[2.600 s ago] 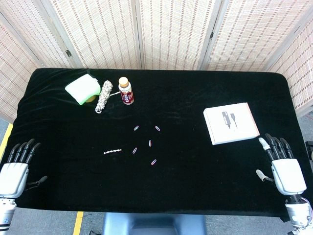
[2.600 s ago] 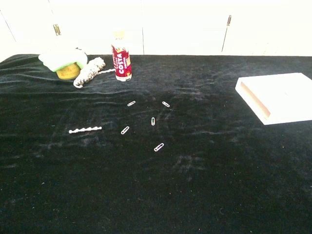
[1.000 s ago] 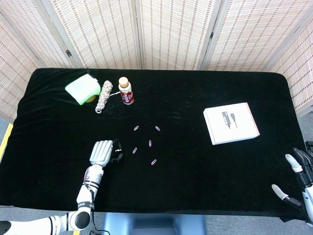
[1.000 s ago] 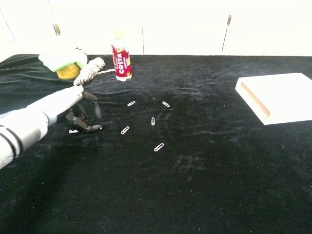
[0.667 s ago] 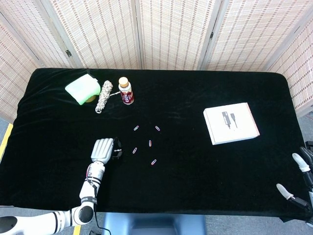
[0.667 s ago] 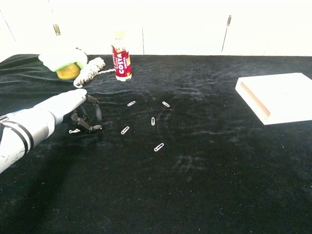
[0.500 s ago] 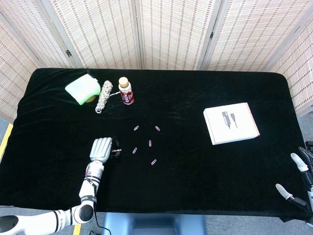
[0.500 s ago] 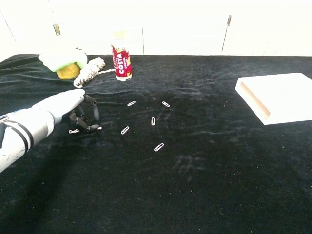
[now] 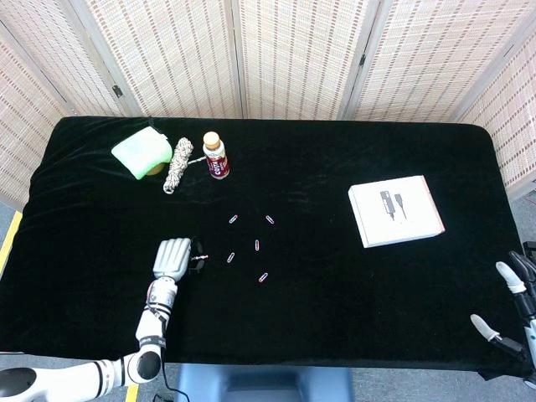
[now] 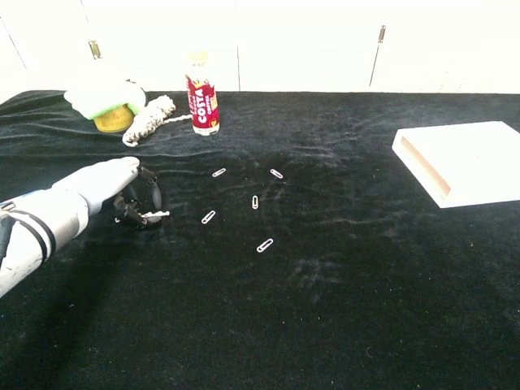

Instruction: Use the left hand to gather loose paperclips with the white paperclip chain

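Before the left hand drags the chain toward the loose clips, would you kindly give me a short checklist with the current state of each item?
1. Left hand on the white paperclip chain: ok, fingers curl around it.
2. Chain lifted off the cloth: no.
3. Nearest loose paperclip apart from the chain: ok, a gap shows.
4. Five loose clips in view on the black cloth: ok.
5. Bottle away from the sweep path: ok, behind the clips.
6. Right hand out of the way: ok, at the table's far right edge.
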